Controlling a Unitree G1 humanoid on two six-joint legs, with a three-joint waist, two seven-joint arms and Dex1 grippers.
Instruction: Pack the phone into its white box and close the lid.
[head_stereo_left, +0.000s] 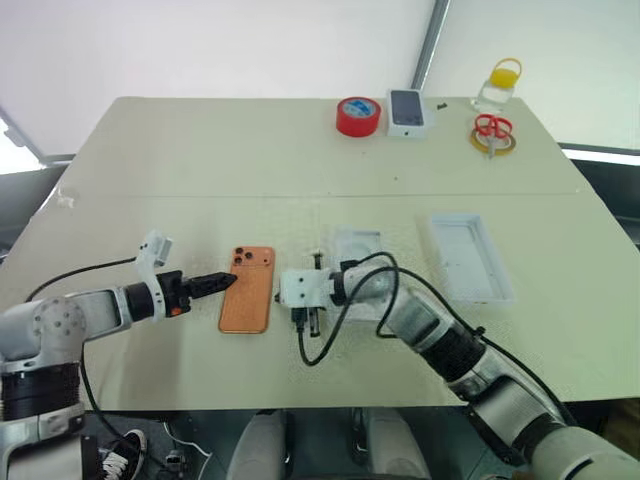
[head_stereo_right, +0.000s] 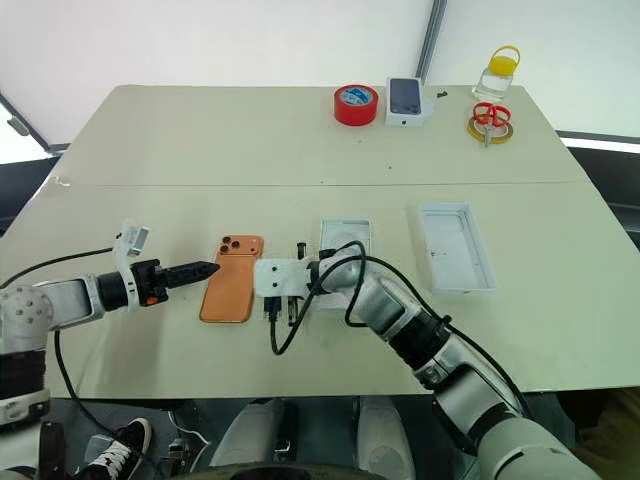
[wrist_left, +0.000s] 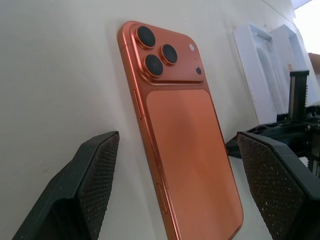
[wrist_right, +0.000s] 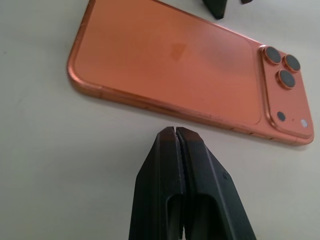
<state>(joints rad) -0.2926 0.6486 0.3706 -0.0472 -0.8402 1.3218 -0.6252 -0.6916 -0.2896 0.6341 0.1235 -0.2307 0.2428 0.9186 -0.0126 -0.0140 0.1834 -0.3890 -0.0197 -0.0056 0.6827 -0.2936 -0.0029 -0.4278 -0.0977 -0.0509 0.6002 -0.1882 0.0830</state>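
Orange and flat, the phone (head_stereo_left: 247, 290) lies back-up on the pale surface (head_stereo_left: 200, 160), its three-lens camera block at the far end. Nothing holds it. The left gripper (head_stereo_left: 222, 282) hovers just beside the phone's left long edge, pointing at it near the camera end, and the left wrist view shows its jaws standing wide with the phone between the two textured pads (wrist_left: 95, 172). The right gripper (wrist_right: 175, 131) sits on the phone's other side, close to its right long edge but apart from it; its jaws are pressed together with nothing between them. Just past that gripper's white wrist housing, to the right of the phone, lies a white tray with a recess (head_stereo_left: 357, 245), partly covered by the arm and its black cable. Farther right of the phone, well apart, the white box (head_stereo_left: 468, 256) lies open side up. Along the far edge of the surface, well beyond the phone, are a red tape roll (head_stereo_left: 358, 116), a small white box with a dark phone picture (head_stereo_left: 407, 111), red-handled scissors (head_stereo_left: 492, 128) resting on a yellow ring, and a clear bottle with a yellow cap (head_stereo_left: 499, 84).
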